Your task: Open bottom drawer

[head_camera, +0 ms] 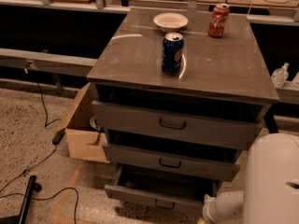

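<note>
Nearest, the slim flat-fronted grey bottom drawer (140, 196), lowest of three, stands pulled partly out by its small dark loop handle over open speckled floor (28, 125); the white robot arm (223, 208) ends at its right corner, grip untellable; atop the grey cabinet (219, 69), one blue can (172, 53), one red can (218, 20), one white bowl (170, 21).

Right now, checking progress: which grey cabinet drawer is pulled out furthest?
The slim grey bottom drawer, jutting past both above. Grip untellable on white arm, lower-right.
</note>
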You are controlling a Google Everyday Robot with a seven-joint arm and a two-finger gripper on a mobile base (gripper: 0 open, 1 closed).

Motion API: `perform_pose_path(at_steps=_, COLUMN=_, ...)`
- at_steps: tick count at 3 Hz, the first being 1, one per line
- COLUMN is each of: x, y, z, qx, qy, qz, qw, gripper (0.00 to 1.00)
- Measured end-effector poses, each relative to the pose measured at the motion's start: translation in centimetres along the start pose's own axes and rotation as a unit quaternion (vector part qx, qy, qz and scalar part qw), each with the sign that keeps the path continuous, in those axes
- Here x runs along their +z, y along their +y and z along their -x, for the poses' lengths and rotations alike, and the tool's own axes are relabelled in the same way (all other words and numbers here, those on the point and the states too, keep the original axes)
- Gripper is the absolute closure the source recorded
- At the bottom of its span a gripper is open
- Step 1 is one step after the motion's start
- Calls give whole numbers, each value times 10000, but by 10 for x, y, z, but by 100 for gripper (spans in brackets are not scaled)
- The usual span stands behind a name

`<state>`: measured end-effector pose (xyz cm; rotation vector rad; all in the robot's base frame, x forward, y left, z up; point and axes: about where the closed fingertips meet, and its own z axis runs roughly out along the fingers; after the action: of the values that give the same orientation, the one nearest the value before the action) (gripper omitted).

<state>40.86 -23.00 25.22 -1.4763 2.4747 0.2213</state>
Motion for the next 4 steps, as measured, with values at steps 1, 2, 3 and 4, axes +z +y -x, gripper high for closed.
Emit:
perform_pose_path(at_steps=1, x=-5, y=-9, z=13, qx=20, qy=-208, qz=-253, qw=9995, gripper=31)
perform_pose_path(at_steps=2, x=6, y=-23, z=27, qx=116, qy=-493, qz=-448, qw=9977, gripper=55)
perform_pose_path(at_steps=3, x=15, y=-55, z=45, qx=185, qy=-767, qz=-795, qw=9937, gripper=86)
perform_pose_path(at_steps=4, x=18, y=-80, z=53, qx=216, qy=-831, qz=-1028, qw=9910, gripper=100)
